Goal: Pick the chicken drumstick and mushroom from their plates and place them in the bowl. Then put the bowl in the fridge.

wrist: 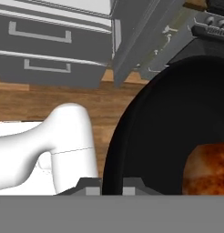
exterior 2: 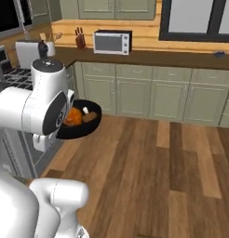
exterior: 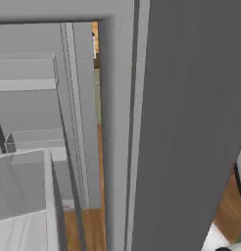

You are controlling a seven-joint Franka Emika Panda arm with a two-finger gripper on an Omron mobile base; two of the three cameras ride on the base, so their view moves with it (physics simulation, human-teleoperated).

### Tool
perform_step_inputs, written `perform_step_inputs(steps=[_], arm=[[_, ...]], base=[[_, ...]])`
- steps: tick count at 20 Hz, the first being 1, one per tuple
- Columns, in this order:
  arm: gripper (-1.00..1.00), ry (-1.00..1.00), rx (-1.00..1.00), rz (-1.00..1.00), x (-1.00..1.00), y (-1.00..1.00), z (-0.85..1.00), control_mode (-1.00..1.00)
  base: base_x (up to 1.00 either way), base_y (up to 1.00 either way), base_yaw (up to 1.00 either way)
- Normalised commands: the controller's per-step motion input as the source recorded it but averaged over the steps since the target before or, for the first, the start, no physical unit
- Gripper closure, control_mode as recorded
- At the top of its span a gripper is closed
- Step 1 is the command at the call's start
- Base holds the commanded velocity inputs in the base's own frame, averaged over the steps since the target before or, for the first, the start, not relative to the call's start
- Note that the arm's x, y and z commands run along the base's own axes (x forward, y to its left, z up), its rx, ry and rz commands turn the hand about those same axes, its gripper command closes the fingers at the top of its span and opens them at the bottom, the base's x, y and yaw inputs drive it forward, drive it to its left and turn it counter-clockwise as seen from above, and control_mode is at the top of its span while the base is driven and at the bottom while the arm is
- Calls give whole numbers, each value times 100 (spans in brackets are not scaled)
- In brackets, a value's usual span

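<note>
Pincer (wrist: 112, 184) clamped on bowl (wrist: 145, 136) rim w/ drumstick (wrist: 208, 170) inside, nr fridge (wrist: 54, 50).

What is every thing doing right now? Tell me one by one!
Bowl: held up off the floor, gripped by its rim.
Chicken drumstick: lying inside the bowl.
Mushroom: lying in the bowl beside the drumstick.
End effector: shut on the bowl's rim.
Fridge: open, white shelves showing.
Fridge door: swung wide open.

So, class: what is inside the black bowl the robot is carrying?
Inside the bowl lie the orange-brown chicken drumstick and a small tan piece, probably the mushroom. The arm's white joint covers the bowl's left part.
</note>
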Motion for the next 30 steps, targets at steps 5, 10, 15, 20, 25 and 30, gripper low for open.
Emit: perform_step_inputs(steps=[5, 10, 15, 20, 25, 30], arm=[[100, 0, 0, 0, 0, 0, 0, 100], [100, 0, 0, 0, 0, 0, 0, 100], [100, 0, 0, 0, 0, 0, 0, 100], [100, 0, 0, 0, 0, 0, 0, 100], [100, 0, 0, 0, 0, 0, 0, 100], [100, 0, 0, 0, 0, 0, 0, 100]], base=[[-3, -1, 49], [-9, 0, 54], [-1, 0, 57], [0, 0, 57], [0, 0, 56], [5, 0, 55]])
